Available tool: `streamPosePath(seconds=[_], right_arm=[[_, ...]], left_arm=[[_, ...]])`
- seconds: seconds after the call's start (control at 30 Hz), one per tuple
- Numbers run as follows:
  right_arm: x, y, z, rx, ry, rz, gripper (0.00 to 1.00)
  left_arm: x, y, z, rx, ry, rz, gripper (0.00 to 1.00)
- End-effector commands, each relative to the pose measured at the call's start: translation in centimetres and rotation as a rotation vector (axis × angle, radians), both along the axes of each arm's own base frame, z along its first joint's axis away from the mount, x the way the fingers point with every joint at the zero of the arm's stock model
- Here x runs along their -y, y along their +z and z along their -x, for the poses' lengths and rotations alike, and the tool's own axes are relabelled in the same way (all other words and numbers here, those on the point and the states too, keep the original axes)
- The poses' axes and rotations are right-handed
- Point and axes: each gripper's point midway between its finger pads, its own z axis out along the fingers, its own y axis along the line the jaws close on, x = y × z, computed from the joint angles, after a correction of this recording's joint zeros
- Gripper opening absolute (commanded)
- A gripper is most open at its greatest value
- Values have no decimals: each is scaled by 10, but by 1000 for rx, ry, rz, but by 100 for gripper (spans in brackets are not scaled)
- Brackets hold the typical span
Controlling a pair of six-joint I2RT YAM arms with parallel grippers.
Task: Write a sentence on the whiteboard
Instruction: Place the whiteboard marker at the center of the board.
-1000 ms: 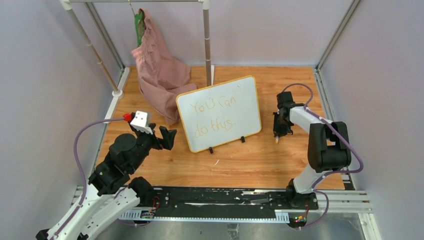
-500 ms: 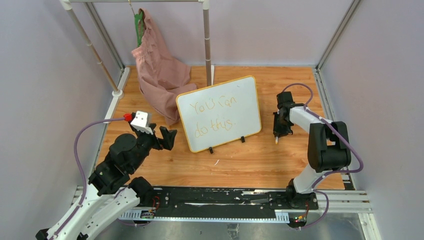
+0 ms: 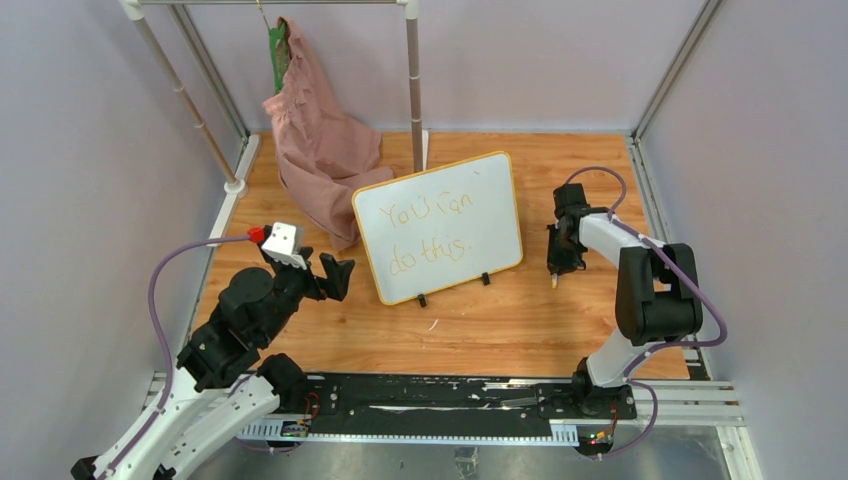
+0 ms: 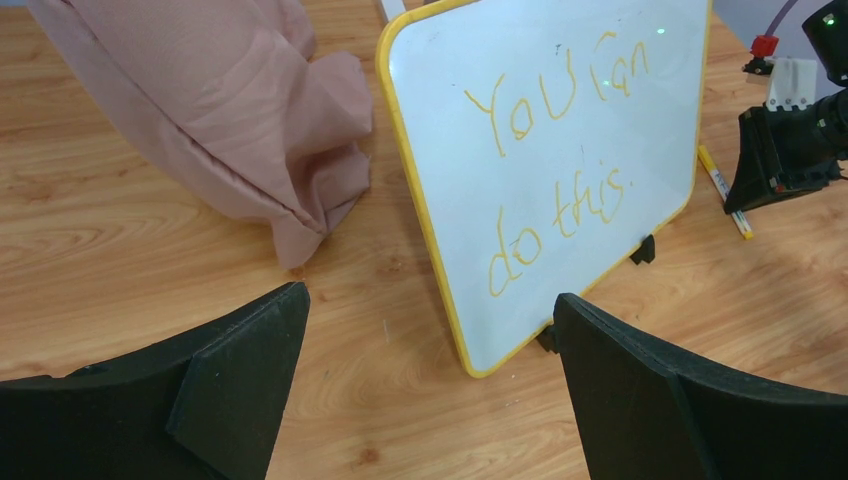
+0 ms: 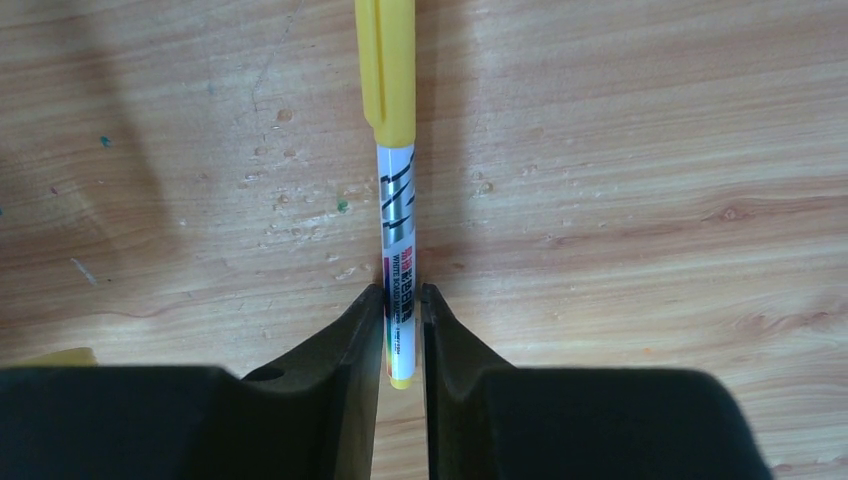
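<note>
The whiteboard [image 3: 440, 225] stands tilted on two black feet mid-table; it also shows in the left wrist view [image 4: 600, 150]. The sentence [image 3: 430, 230] "You can do this." is on it in two orange-yellow lines [image 4: 555, 170]. My right gripper [image 3: 558, 262] is low over the table to the board's right, jaws slightly open around the tail of a capped yellow marker [image 5: 397, 150], which lies along the wood [image 4: 722, 188]. My left gripper [image 3: 338, 272] is open and empty, left of the board, its fingers [image 4: 240, 370] wide apart.
A pink cloth [image 3: 315, 140] hangs from a green hanger [image 3: 277, 55] on a white rack [image 3: 415, 85] and piles on the table behind the board's left side. Grey walls enclose the wooden table [image 3: 480, 320].
</note>
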Motion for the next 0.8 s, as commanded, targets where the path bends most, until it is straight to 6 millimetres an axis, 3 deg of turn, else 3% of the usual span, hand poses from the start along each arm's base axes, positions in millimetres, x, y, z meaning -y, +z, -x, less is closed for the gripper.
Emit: streamPosePath(seconds=[0.0,0.37,0.63,0.77], right_arm=[[12,-6,14,-42,-15,40,22],[13,-5,16,-38,-14,45,19],[13,0,14,-24,-25,42,31],[11,11,9,9,-37,30,36]], left_arm=[[2,1,-2,18,-3,-7,98],[3,1,-1,21,-8,-5,98],[5,1,-1,24,-20,-6,98],[6,2,0,27,-31,-5,98]])
